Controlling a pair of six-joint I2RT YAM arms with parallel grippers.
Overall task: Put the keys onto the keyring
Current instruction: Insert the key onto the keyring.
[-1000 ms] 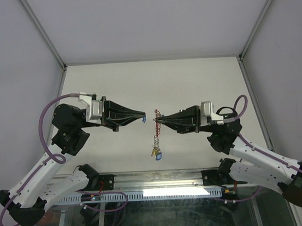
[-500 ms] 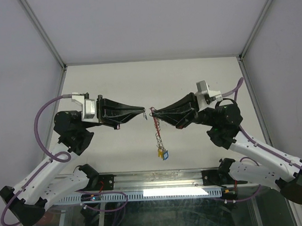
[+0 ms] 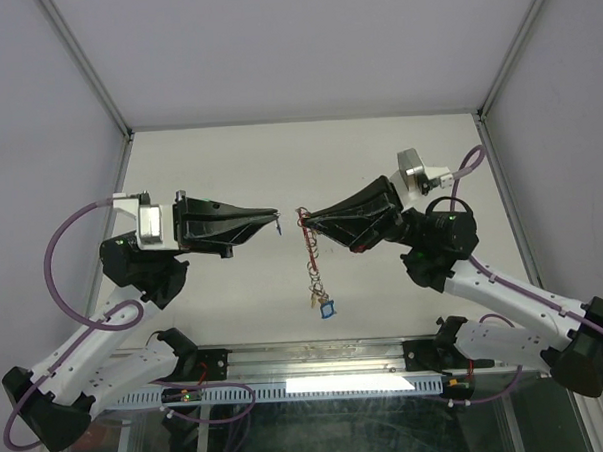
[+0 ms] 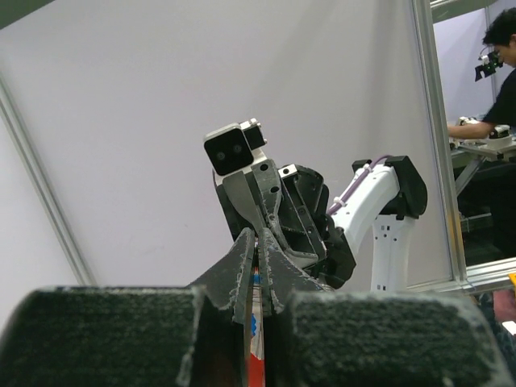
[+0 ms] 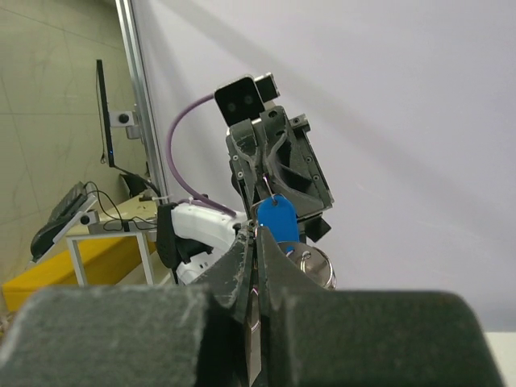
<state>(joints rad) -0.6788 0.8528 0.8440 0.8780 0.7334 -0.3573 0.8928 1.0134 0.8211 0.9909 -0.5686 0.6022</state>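
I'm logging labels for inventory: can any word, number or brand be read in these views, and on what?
No text can be read.
The blue-framed tag at the bottom of the keyring is too small to show any writing.
The blue-capped key looks plain, with no print visible.

Pale surface (image 3: pixel 229 159) fills mid frame of the top view, white wall panels (image 3: pixel 304 46) behind, metal frame posts (image 3: pixel 84 65) slanting at upper left and upper right. Lit strip (image 3: pixel 363 382) along the bottom edge. Left wrist view: person (image 4: pixel 496 48) in dark top, upper right. Right wrist view: monitor (image 5: pixel 103 121) at left, yellow box (image 5: pixel 36 286) lower left.
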